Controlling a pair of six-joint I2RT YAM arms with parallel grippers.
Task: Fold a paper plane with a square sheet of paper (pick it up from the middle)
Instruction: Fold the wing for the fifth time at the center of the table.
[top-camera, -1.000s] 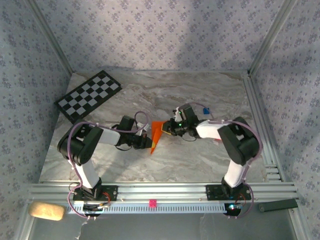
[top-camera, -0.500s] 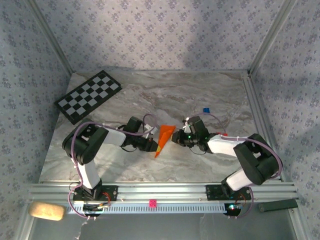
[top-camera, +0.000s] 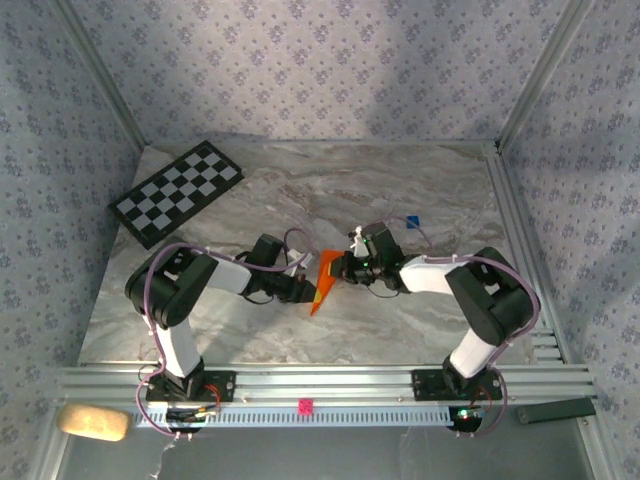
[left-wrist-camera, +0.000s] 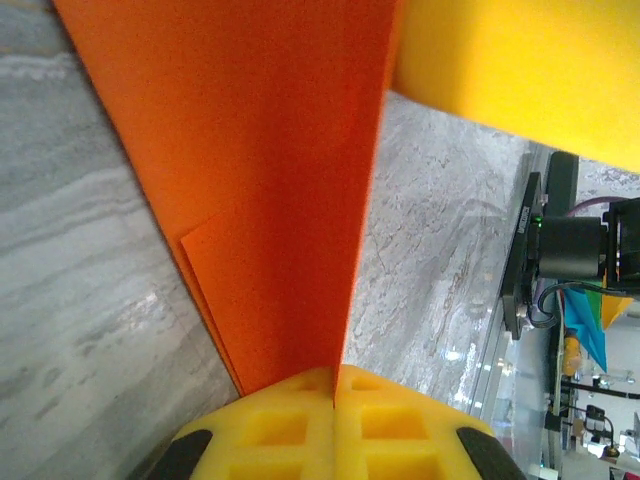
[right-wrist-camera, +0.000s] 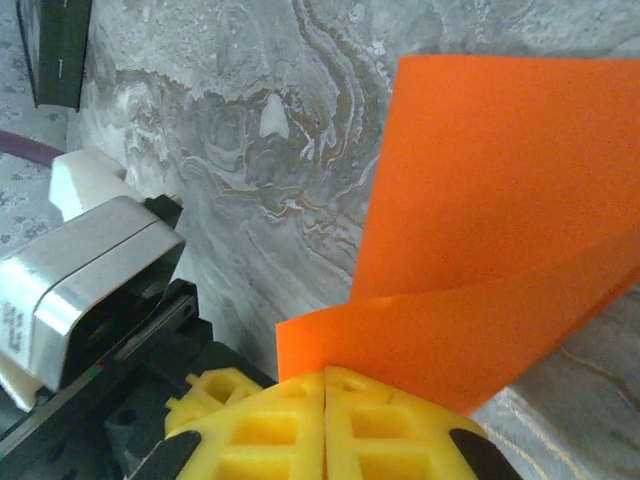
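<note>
The square sheet of paper (top-camera: 326, 276) is bright orange and folded into a narrow pointed shape, held just above the marble table between the two arms. My left gripper (top-camera: 308, 291) is shut on its lower left edge. In the left wrist view the yellow jaws (left-wrist-camera: 335, 382) pinch the folded paper (left-wrist-camera: 260, 180) along a crease. My right gripper (top-camera: 343, 270) is shut on the paper's upper right corner. In the right wrist view its jaws (right-wrist-camera: 326, 378) close on a curled flap of the paper (right-wrist-camera: 500, 200).
A black-and-white checkerboard (top-camera: 176, 192) lies at the back left of the table. A tiny blue cube (top-camera: 413, 222) sits behind the right arm. Aluminium rails (top-camera: 300, 385) run along the near edge, and patterned walls enclose the table.
The left gripper carried the paper right and toward the near edge, then held still. The right gripper drew back, returned left to the paper and closed on its corner.
</note>
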